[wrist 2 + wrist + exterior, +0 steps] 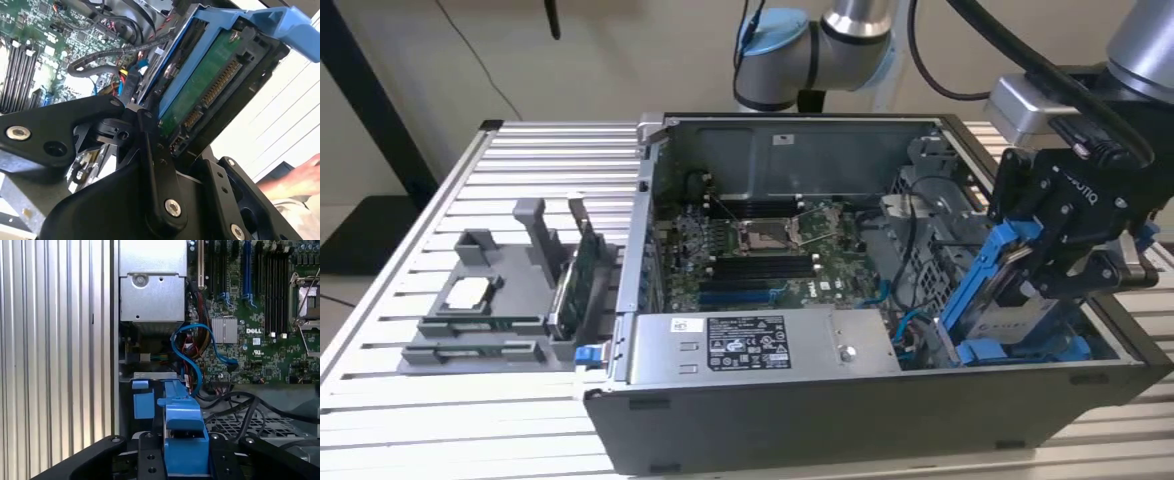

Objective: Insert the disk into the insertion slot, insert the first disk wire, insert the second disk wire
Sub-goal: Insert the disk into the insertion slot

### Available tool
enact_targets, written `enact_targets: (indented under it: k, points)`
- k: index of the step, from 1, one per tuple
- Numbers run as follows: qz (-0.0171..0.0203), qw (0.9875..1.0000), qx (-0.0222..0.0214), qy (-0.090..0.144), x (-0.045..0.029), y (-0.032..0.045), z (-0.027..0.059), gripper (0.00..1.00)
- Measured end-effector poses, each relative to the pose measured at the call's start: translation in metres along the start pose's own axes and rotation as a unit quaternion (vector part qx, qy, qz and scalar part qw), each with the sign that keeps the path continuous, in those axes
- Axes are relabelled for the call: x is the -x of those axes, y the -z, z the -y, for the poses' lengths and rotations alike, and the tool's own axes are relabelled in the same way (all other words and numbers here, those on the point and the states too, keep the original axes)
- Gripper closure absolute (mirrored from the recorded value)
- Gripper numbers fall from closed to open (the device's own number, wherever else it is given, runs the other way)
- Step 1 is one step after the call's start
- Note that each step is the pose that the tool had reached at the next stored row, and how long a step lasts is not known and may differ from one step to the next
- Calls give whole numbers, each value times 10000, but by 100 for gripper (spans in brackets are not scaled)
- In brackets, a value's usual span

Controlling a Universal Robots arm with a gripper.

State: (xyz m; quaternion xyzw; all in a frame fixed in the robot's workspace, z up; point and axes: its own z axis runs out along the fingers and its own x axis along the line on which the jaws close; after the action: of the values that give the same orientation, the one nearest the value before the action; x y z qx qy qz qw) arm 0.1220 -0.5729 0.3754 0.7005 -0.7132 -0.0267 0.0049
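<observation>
**Disk clamped, tilted at the case corner**

Your gripper (1051,262) is pinching the disk (994,290), held tilted at the computer case's (854,420) near corner on the exterior view's right. Its lower end seems to reach the insertion slot (958,345), which is partly hidden.

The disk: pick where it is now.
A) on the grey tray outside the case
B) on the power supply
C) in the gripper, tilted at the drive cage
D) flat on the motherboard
C: the gripper is clamped on the disk, which leans tilted at the drive cage.
</observation>
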Motion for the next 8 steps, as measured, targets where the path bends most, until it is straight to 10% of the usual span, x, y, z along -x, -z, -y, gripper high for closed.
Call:
enact_targets:
  k: [8]
  points:
    - [2, 10000, 0, 0, -1, 4, 0, 60]
